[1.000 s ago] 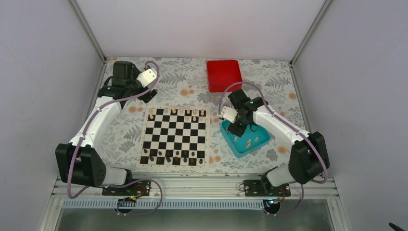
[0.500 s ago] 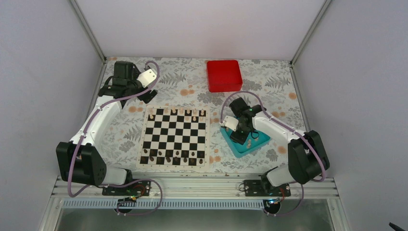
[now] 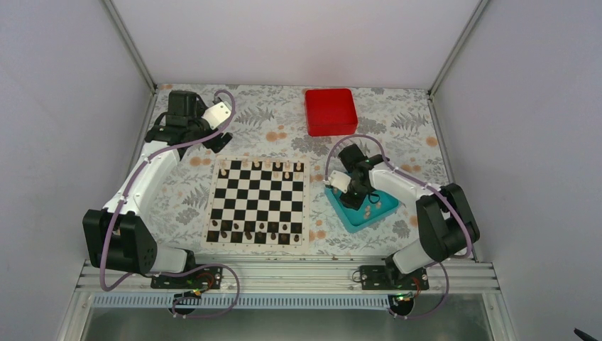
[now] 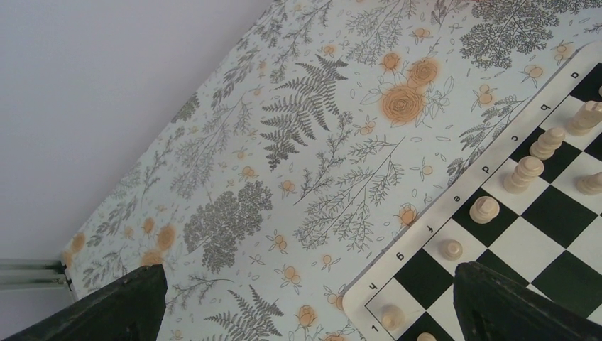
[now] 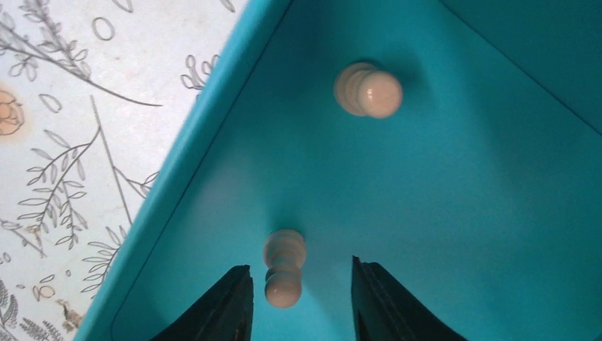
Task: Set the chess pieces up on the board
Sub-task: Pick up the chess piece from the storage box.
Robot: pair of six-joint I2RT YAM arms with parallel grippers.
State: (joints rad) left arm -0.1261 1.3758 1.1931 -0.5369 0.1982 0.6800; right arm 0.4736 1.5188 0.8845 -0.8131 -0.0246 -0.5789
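Observation:
The board point(image 3: 260, 201) lies mid-table, with cream chess pieces point(image 3: 260, 166) along its far row. My right gripper point(image 3: 353, 201) is down inside the teal tray point(image 3: 348, 215). In the right wrist view its jaws point(image 5: 302, 298) straddle an upright cream pawn point(image 5: 284, 268), with a gap on each side, so it is open and not touching. A second cream pawn point(image 5: 369, 90) stands farther into the tray point(image 5: 461, 199). My left gripper point(image 3: 216, 142) hangs wide open point(image 4: 305, 305) above the tablecloth beside the board's corner point(image 4: 561, 234), near the cream pieces point(image 4: 485, 209).
Dark brown pieces point(image 3: 255, 231) fill the board's near rows. A red box point(image 3: 330, 111) sits at the back of the table. More cream pieces point(image 3: 368, 211) lie in the tray. The tray wall point(image 5: 192, 156) runs close on the right gripper's left.
My right gripper has moved down into the tray, and its jaws have narrowed around a pawn. The left arm has not moved.

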